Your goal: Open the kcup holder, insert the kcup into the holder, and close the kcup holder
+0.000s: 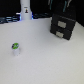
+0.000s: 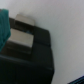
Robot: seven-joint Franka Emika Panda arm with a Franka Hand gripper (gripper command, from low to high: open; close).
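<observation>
The kcup holder [image 1: 64, 26] is a black box with two front handles, standing at the exterior view's right, far side of the white table. It looks shut. The wrist view shows its black top and side [image 2: 30, 57] close up, with a pale handle-like part [image 2: 23, 33]. The kcup [image 1: 15, 48], a small white pod with a green top, stands upright at the exterior view's left, far from the holder. My gripper [image 1: 61, 9] is a dark blurred shape just above and behind the holder. Its fingers are not clear in either view.
A white upright post with a blue light [image 1: 26, 10] stands at the back of the table. Dark clutter lines the back edge [image 1: 10, 19]. A teal shape [image 2: 4, 25] fills one edge of the wrist view. White tabletop [image 1: 45, 60] lies between kcup and holder.
</observation>
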